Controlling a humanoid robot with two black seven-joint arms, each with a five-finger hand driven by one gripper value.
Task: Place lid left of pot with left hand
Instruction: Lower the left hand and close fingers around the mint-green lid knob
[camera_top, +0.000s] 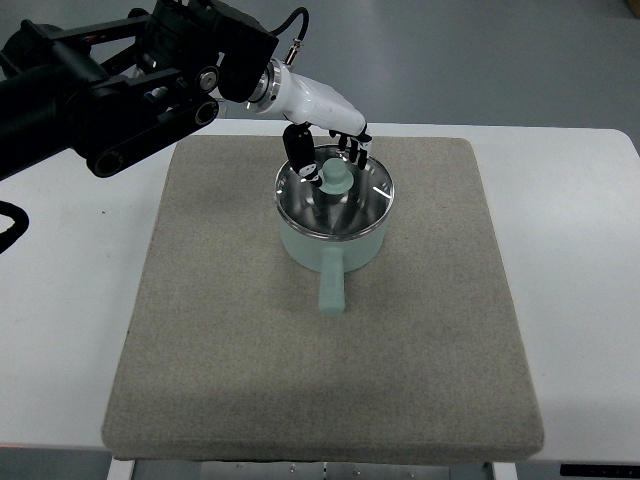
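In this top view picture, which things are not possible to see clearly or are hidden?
- Grip on the knob: the left robot hand hovers over it; its dark fingers hide any contact.
- Inside of the pot: the glass lid reflects light, so contents cannot be told.
- Far rim of the lid: covered by the hand.
- Right arm: not in the picture.
- Mat near edge: partly cut off by the bottom border.

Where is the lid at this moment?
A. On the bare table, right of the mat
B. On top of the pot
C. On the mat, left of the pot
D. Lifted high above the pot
B: the lid sits on the pot, with the left robot hand at its knob.
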